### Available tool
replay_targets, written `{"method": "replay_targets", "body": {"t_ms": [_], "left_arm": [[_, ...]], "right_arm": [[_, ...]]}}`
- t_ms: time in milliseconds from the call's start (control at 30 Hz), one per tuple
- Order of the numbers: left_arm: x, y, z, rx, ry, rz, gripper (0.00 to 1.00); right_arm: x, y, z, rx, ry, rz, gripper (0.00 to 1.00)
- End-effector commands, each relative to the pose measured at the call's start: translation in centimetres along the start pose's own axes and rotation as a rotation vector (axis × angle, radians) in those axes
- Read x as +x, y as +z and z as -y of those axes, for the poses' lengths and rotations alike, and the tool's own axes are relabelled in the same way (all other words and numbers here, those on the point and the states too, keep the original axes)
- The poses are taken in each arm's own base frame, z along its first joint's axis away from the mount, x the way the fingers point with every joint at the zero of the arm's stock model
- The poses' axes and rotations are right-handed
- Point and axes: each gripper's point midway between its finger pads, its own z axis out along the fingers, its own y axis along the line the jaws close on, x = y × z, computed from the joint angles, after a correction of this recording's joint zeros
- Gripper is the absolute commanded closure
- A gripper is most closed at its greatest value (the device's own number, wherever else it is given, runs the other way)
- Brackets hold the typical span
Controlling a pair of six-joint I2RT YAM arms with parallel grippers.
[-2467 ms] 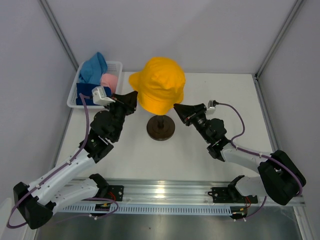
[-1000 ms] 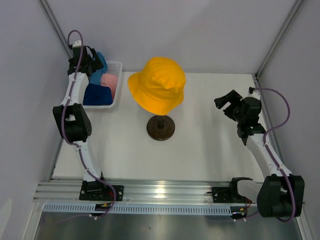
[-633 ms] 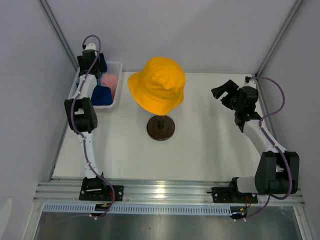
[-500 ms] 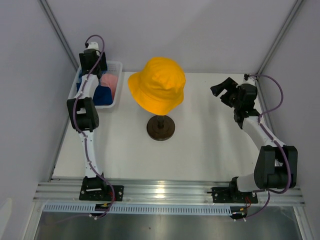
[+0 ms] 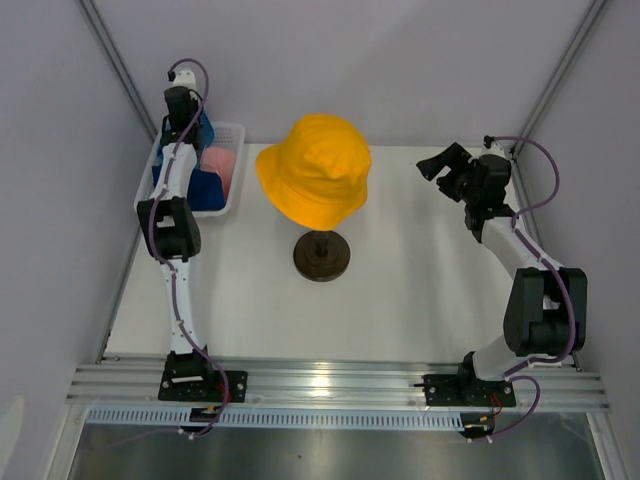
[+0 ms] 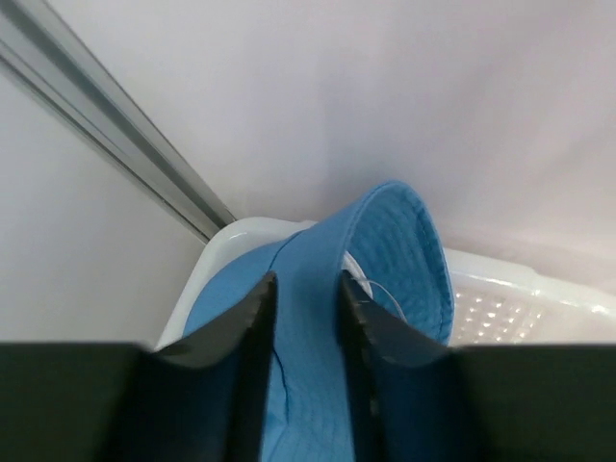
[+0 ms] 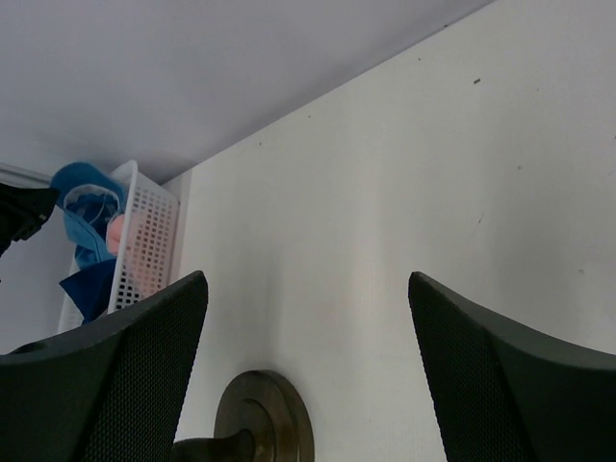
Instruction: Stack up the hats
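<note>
Jaws of our left gripper [image 6: 304, 285], swung to the far-left corner, now pinch the light blue hat [image 6: 399, 241] for stacking; our right gripper [image 7: 306, 281] gapes wide.

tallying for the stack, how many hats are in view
4: yellow hat on the mannequin stand; light blue hat in the left gripper, at the white basket; pink hat and navy hat inside it. More may be hidden.

Both arms backed off the yellow hat [image 5: 318, 170]
Swung my left gripper [image 6: 306, 289] to the basket [image 5: 230, 127] at 10 o'clock, pinching the light blue hat [image 6: 395, 241]; right gripper [image 7: 306, 279] retreated to 2 o'clock.
</note>
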Motion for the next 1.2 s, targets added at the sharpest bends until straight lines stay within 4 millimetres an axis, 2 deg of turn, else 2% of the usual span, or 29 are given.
{"method": "replay_targets", "body": {"t_ms": [0,100,133,200,233,300,333,367,400,433,467,500,533,600,633,733,767,833,867,933,967,1000,1067,1100,1133,1167], "left_arm": [[0.0,-0.1,-0.2,0.031,0.049,-0.023,0.67],[0.8,-0.3,0.0,0.049,0.095,-0.057,0.7],[1.2,-0.2,-0.1,0.04,0.106,-0.066,0.75],[1.4,-0.2,-0.6,0.027,0.12,-0.072,0.78],[1.4,-0.2,-0.7,0.025,0.122,-0.075,0.84],[1.6,-0.3,-0.6,0.031,0.12,-0.084,0.9],[1.6,-0.3,-0.7,0.031,0.116,-0.085,0.99],[1.8,-0.4,-0.7,0.036,0.104,-0.093,0.99],[1.7,-0.5,-0.7,0.04,0.095,-0.096,0.99],[0.5,-1.1,-0.9,0.043,0.085,-0.08,0.99],[0.5,-1.5,-0.6,0.064,0.069,-0.089,0.99],[-0.6,-2.1,-0.7,0.074,0.054,-0.074,0.99],[-3.4,-3.6,-1.0,0.086,0.025,-0.039,0.99],[-6.1,-5.5,-0.3,0.158,0.0,0.0,0.99],[-9.8,-7.8,-0.8,0.175,-0.031,0.059,0.99],[-14.5,-11.6,-0.7,0.236,-0.062,0.128,1.0],[-17.2,-14.0,-1.4,0.237,-0.069,0.173,0.99],[-19.4,-16.6,-0.9,0.256,-0.062,0.208,0.99],[-21.1,-18.8,-1.3,0.261,-0.054,0.232,0.99],[-22.6,-21.5,0.2,0.321,-0.033,0.258,0.99],[-22.2,-22.3,0.7,0.334,-0.001,0.244,0.99],[-23.9,-24.7,1.0,0.348,0.013,0.283,0.99],[-24.3,-27.1,2.7,0.384,0.051,0.294,0.99],[-25.6,-29.4,3.3,0.389,0.051,0.325,0.99],[-25.9,-30.8,3.8,0.404,0.055,0.325,0.99],[-26.5,-32.5,5.2,0.425,0.052,0.339,0.99]], "right_arm": [[-2.7,0.6,-1.9,-0.057,-0.013,0.068,0.13],[-2.5,1.1,-1.8,-0.061,-0.002,0.057,0.14],[-2.5,1.1,-1.8,-0.063,0.0,0.057,0.14],[-2.4,1.3,-1.7,-0.064,0.012,0.056,0.15],[-2.1,1.4,-1.7,-0.067,0.02,0.047,0.15],[-2.0,1.5,-1.8,-0.078,0.029,0.04,0.16],[-2.0,1.4,-1.9,-0.081,0.03,0.039,0.16],[-2.0,1.3,-2.0,-0.082,0.029,0.038,0.16],[-2.0,1.3,-2.1,-0.084,0.026,0.038,0.16],[-2.3,0.9,-2.6,-0.095,0.023,0.044,0.16],[-2.6,0.6,-3.0,-0.103,0.018,0.05,0.16],[-2.9,0.4,-3.3,-0.112,0.011,0.058,0.16],[-3.5,-0.2,-4.0,-0.126,0.004,0.075,0.16],[-3.9,-0.6,-4.7,-0.14,-0.001,0.082,0.14],[-4.1,-1.0,-5.4,-0.162,0.005,0.082,0.13],[-4.3,-2.0,-7.2,-0.231,0.035,0.07,0.1],[-4.8,-2.6,-8.1,-0.256,0.04,0.08,0.08],[-5.5,-3.7,-9.6,-0.301,0.044,0.093,0.06],[-6.2,-4.6,-10.6,-0.322,0.048,0.112,0.04],[-7.0,-5.7,-11.7,-0.34,0.047,0.126,0.03],[-7.3,-6.3,-12.2,-0.344,0.05,0.133,0.03],[-7.7,-7.4,-13.1,-0.356,0.047,0.141,0.03],[-8.2,-8.7,-14.0,-0.369,0.051,0.153,0.02],[-8.6,-10.3,-14.9,-0.384,0.047,0.171,0.02],[-8.7,-10.9,-15.1,-0.382,0.048,0.18,0.02],[-8.5,-11.4,-15.1,-0.373,0.049,0.178,0.01]]}}
